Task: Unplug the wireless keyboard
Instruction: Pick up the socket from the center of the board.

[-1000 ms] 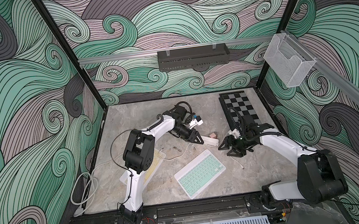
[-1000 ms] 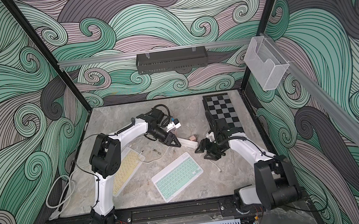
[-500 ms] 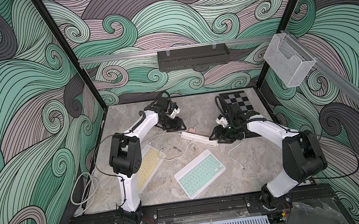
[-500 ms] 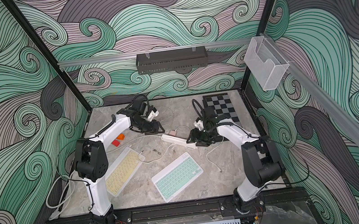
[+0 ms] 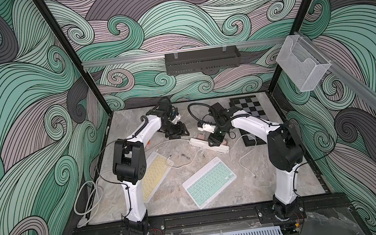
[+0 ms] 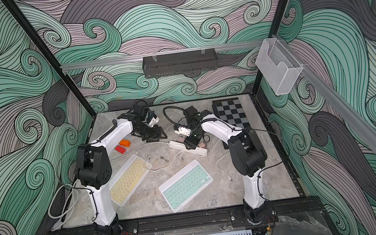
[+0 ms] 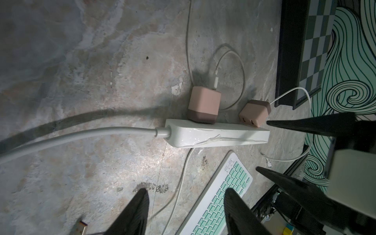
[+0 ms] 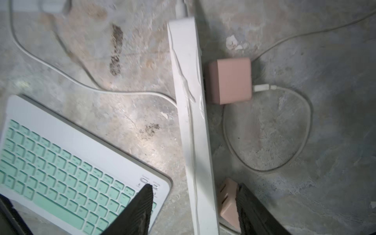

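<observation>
A mint-keyed wireless keyboard (image 5: pixel 209 182) (image 6: pixel 186 185) (image 8: pixel 61 162) lies near the front with no cable seen in it. To its left a yellow keyboard (image 5: pixel 155 176) has a thin white cable at its far corner. The white power strip (image 5: pixel 199 142) (image 7: pixel 213 134) (image 8: pixel 191 101) carries one plugged pink charger (image 7: pixel 204 107) (image 8: pixel 231 80). A second pink charger (image 7: pixel 254 115) (image 8: pixel 227 201) lies loose, port slots showing. My right gripper (image 5: pixel 215 141) (image 8: pixel 195 203) is open, its fingers either side of the strip's end and the loose charger. My left gripper (image 5: pixel 176 134) (image 7: pixel 185 203) hangs open and empty behind the strip.
A chessboard (image 5: pixel 250 114) lies at the back right. A loose white cable (image 5: pixel 244 162) ends free on the stone table (image 5: pixel 253 193) at the right. Red and orange blocks (image 6: pixel 123 146) sit by the left arm. A thick white cord (image 5: pixel 86 198) loops off the left edge.
My left gripper has pulled back from the strip toward the far left and opened wider. My right gripper has moved left over the strip's end.
</observation>
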`<action>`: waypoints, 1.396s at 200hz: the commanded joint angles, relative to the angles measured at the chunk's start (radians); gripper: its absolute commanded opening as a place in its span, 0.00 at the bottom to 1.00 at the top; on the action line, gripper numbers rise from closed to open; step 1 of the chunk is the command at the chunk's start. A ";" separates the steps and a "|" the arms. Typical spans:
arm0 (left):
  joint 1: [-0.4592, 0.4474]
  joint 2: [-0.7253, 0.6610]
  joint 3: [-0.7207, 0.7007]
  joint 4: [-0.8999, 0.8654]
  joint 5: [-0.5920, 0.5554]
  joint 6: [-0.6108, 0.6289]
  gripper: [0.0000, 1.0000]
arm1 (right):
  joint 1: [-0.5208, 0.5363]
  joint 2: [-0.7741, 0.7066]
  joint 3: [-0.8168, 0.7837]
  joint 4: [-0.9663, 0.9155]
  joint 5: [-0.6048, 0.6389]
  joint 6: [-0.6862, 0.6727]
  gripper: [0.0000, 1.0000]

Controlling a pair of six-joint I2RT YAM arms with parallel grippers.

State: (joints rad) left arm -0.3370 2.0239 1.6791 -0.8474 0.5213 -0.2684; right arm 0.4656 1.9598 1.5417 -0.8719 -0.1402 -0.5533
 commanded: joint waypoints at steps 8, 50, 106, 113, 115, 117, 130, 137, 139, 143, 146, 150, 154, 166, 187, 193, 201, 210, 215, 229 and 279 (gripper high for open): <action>-0.002 0.018 0.007 0.010 0.023 -0.063 0.60 | -0.012 0.056 0.012 -0.032 0.043 -0.186 0.65; 0.002 0.021 -0.009 0.046 0.029 -0.127 0.61 | 0.000 0.050 -0.055 0.069 -0.006 -0.218 0.48; 0.006 0.006 -0.074 0.183 0.118 -0.267 0.62 | 0.008 -0.087 -0.264 0.390 0.083 -0.269 0.00; 0.006 0.004 -0.091 0.214 0.143 -0.299 0.63 | 0.011 -0.110 -0.293 0.433 0.090 -0.268 0.00; 0.006 0.002 -0.096 0.227 0.150 -0.308 0.63 | 0.014 -0.117 -0.300 0.449 0.093 -0.267 0.00; 0.007 0.002 -0.104 0.238 0.159 -0.320 0.63 | 0.015 -0.124 -0.312 0.465 0.095 -0.267 0.00; 0.006 -0.005 -0.148 0.324 0.200 -0.399 0.66 | 0.038 -0.169 -0.386 0.604 0.152 -0.269 0.00; 0.005 -0.011 -0.173 0.375 0.225 -0.437 0.67 | 0.058 -0.194 -0.435 0.703 0.199 -0.280 0.00; 0.004 -0.012 -0.179 0.387 0.228 -0.448 0.67 | 0.064 -0.202 -0.451 0.734 0.215 -0.283 0.00; 0.004 -0.016 -0.189 0.407 0.233 -0.469 0.69 | 0.077 -0.215 -0.476 0.797 0.244 -0.293 0.00; 0.004 -0.019 -0.196 0.418 0.233 -0.481 0.70 | 0.086 -0.223 -0.501 0.842 0.264 -0.301 0.00; 0.004 -0.022 -0.203 0.432 0.235 -0.497 0.71 | 0.097 -0.234 -0.525 0.899 0.290 -0.310 0.00; 0.004 -0.026 -0.210 0.442 0.234 -0.511 0.72 | 0.108 -0.241 -0.551 0.962 0.320 -0.318 0.00; 0.005 -0.035 -0.226 0.473 0.233 -0.552 0.74 | 0.135 -0.247 -0.599 1.128 0.419 -0.333 0.00; 0.003 -0.060 -0.273 0.579 0.239 -0.650 0.75 | 0.154 -0.238 -0.610 1.228 0.473 -0.313 0.00; -0.001 -0.065 -0.278 0.597 0.232 -0.668 0.74 | 0.161 -0.235 -0.615 1.253 0.483 -0.312 0.00; -0.004 -0.068 -0.280 0.599 0.217 -0.677 0.70 | 0.169 -0.234 -0.624 1.288 0.494 -0.310 0.00; -0.005 -0.071 -0.281 0.584 0.186 -0.677 0.69 | 0.174 -0.237 -0.630 1.316 0.499 -0.296 0.00; -0.006 -0.072 -0.287 0.576 0.168 -0.680 0.67 | 0.177 -0.239 -0.632 1.325 0.506 -0.283 0.00; 0.001 -0.082 -0.318 0.589 0.127 -0.706 0.67 | 0.180 -0.254 -0.645 1.361 0.529 -0.250 0.00; 0.000 -0.072 -0.341 0.763 0.094 -0.825 0.42 | 0.214 -0.257 -0.679 1.435 0.542 -0.249 0.00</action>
State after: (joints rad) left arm -0.3370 1.9537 1.3239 -0.1761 0.6685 -1.0046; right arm 0.6624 1.7462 0.8551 0.3714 0.3637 -0.8276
